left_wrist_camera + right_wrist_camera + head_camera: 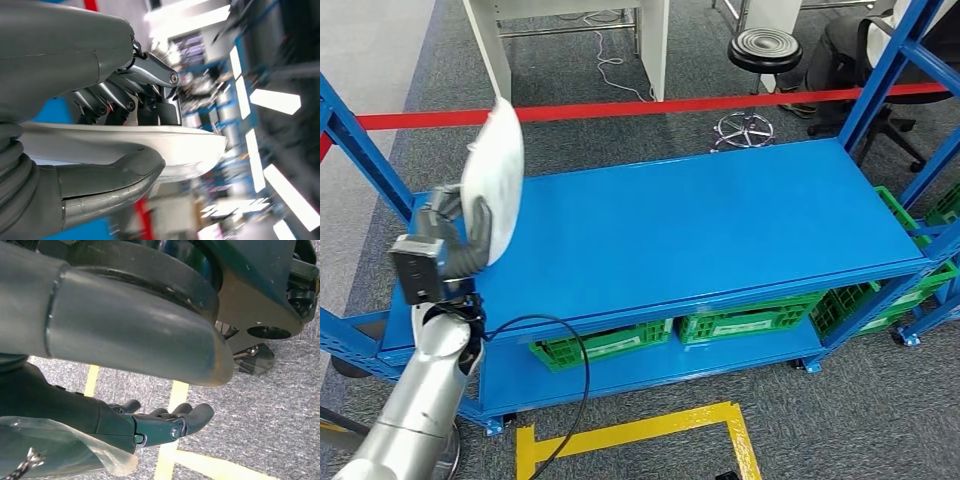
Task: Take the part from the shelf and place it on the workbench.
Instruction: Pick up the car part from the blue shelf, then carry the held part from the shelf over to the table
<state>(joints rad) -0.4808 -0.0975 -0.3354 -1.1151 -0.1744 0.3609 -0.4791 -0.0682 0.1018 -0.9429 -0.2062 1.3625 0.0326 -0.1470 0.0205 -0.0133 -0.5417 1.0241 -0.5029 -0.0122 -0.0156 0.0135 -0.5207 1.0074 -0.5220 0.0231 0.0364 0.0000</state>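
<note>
While held aloft, part (495, 178) (white, curved) tilts.

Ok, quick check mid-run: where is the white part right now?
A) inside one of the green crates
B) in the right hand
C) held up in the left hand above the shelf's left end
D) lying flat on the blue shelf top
C: the left hand grips the white part raised above the left end of the blue shelf; the left wrist view shows thumb and fingers clamped on it.
</note>
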